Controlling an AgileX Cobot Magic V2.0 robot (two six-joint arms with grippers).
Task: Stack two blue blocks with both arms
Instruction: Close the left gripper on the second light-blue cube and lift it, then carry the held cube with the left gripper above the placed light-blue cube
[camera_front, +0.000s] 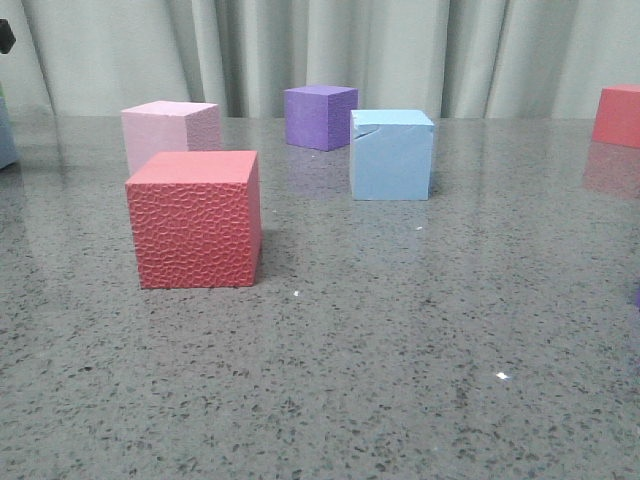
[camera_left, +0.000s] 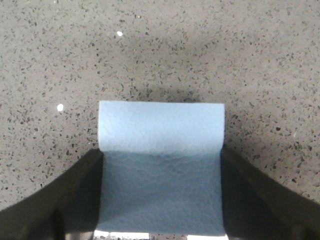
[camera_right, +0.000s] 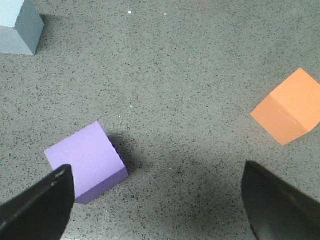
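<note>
One light blue block (camera_left: 161, 150) sits between the black fingers (camera_left: 75, 190) of my left gripper (camera_left: 161, 152), which is shut on its two sides over the grey speckled table. A second light blue block (camera_front: 391, 154), with a thin crack line on its front face, stands on the table right of centre in the front view. A light blue block (camera_right: 17, 27) also shows in a corner of the right wrist view. My right gripper (camera_right: 156, 167) is open and empty above bare table, with a purple cube (camera_right: 85, 160) beside one finger. Only a black bit of my left gripper shows in the front view, at the upper left edge; my right gripper doesn't show there.
A red pebble-textured cube (camera_front: 196, 218) stands front left with a pink cube (camera_front: 168, 132) behind it. A purple cube (camera_front: 320, 116) stands at the back, and a red cube (camera_front: 618, 116) at the far right. An orange cube (camera_right: 289, 106) lies near my right gripper.
</note>
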